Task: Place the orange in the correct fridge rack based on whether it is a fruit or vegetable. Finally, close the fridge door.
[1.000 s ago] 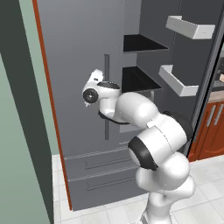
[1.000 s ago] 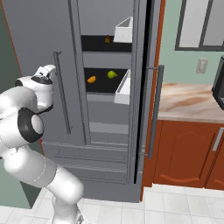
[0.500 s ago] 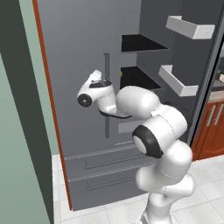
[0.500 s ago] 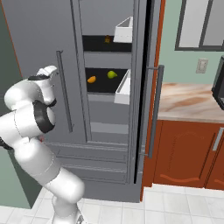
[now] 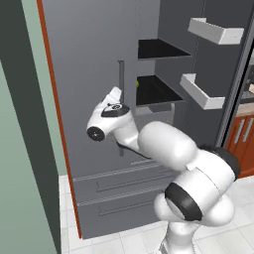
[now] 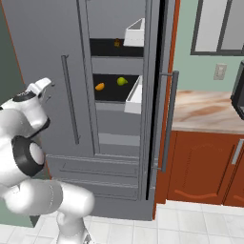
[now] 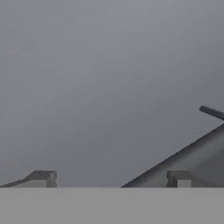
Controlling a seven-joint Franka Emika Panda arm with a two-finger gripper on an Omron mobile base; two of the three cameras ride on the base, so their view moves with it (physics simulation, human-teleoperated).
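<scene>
Grey fridge (image 6: pixel 114 157) unlabelled; orange (image 6: pixel 99 86) on fridge rack (image 6: pixel 114 95).

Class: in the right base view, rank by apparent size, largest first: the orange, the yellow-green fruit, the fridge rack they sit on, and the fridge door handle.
1. fridge rack
2. fridge door handle
3. and 4. yellow-green fruit and orange: they look alike, too close to rank.

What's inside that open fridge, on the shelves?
On the lower fridge rack sit the orange and a yellow-green fruit. The upper shelf holds a darker brownish item. The white door bins hide each shelf's right end.
</scene>
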